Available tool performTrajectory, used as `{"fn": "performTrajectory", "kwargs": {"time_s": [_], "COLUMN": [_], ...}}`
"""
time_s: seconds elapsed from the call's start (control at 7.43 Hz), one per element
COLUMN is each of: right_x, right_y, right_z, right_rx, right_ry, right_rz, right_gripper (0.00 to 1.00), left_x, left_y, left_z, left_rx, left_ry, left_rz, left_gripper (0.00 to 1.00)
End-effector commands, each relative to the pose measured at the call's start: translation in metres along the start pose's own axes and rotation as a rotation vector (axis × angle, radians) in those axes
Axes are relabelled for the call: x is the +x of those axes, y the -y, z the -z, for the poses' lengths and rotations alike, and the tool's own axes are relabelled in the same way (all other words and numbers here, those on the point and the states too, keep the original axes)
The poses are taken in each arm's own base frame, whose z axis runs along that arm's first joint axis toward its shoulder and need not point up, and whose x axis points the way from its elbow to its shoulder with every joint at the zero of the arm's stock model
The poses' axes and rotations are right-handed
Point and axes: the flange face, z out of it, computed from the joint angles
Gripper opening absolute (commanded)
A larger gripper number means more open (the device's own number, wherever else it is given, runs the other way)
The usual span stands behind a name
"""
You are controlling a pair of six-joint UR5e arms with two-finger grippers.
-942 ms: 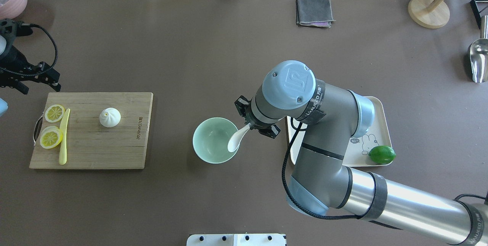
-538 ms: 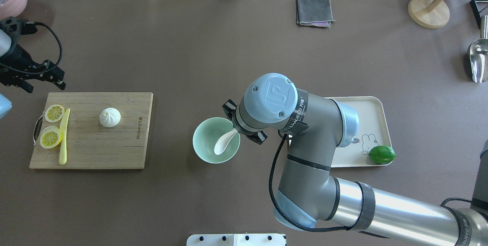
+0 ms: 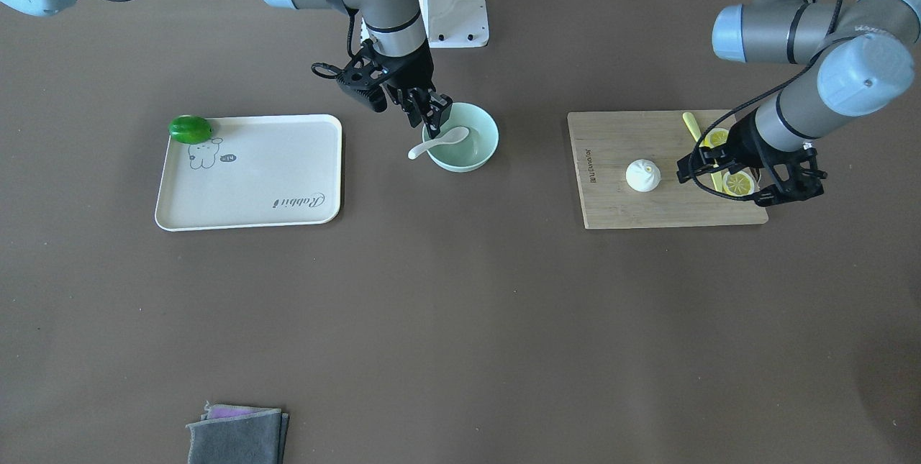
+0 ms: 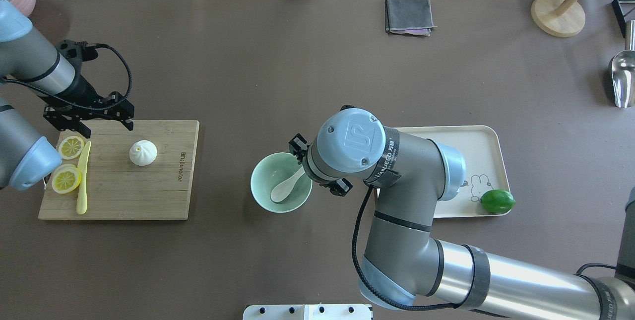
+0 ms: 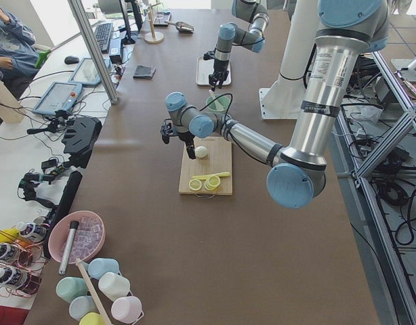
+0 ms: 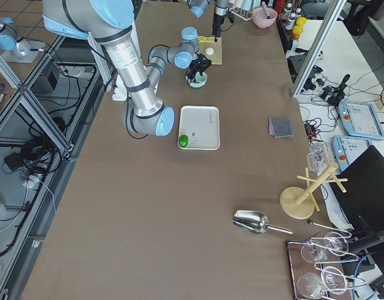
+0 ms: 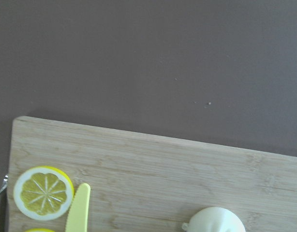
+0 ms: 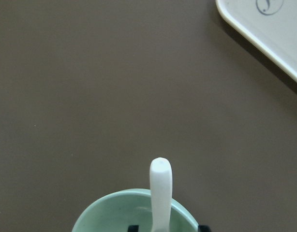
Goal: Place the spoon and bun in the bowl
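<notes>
The white spoon [image 4: 284, 188] lies in the mint-green bowl [image 4: 258, 181], scoop down inside and handle leaning on the rim toward my right gripper [image 3: 430, 110]. In the right wrist view the handle [image 8: 160, 193] passes between the two black fingertips [image 8: 133, 227] without touching them, so this gripper is open. The white bun [image 4: 143, 153] sits on the wooden cutting board [image 4: 163, 186]. My left gripper [image 4: 89, 124] hovers open over the board's back left edge, left of the bun. The left wrist view shows the bun [image 7: 214, 221] at its bottom edge.
Two lemon slices [image 4: 71, 147] and a yellow-green knife [image 4: 82, 181] lie at the board's left. A cream tray [image 4: 476, 136] with a lime [image 4: 497, 201] stands right of the bowl, partly under my right arm. A grey cloth [image 4: 409, 15] lies at the back.
My right gripper carried the spoon down into the bowl and now stands open around the handle. My left arm moved right, from the table's left edge to the board's back edge.
</notes>
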Motion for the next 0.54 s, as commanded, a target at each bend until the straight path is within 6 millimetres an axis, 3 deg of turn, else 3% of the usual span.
{"fn": "performTrajectory", "kwargs": {"time_s": [0.0,0.4], "right_x": [0.016,0.022], "right_y": [0.039,0.066], "right_z": [0.016,0.015], "right_rx": [-0.053,-0.057], "right_ry": [-0.028,-0.052], "right_rz": [0.065,0.082], "right_gripper": [1.00,1.00], "left_x": [0.015,0.027], "left_y": [-0.018,-0.032], "left_z": [-0.025,-0.049], "left_rx": [-0.012,-0.050], "left_ry": [0.033,0.052], "left_rz": [0.001,0.016], "left_gripper": [0.96,0.84]}}
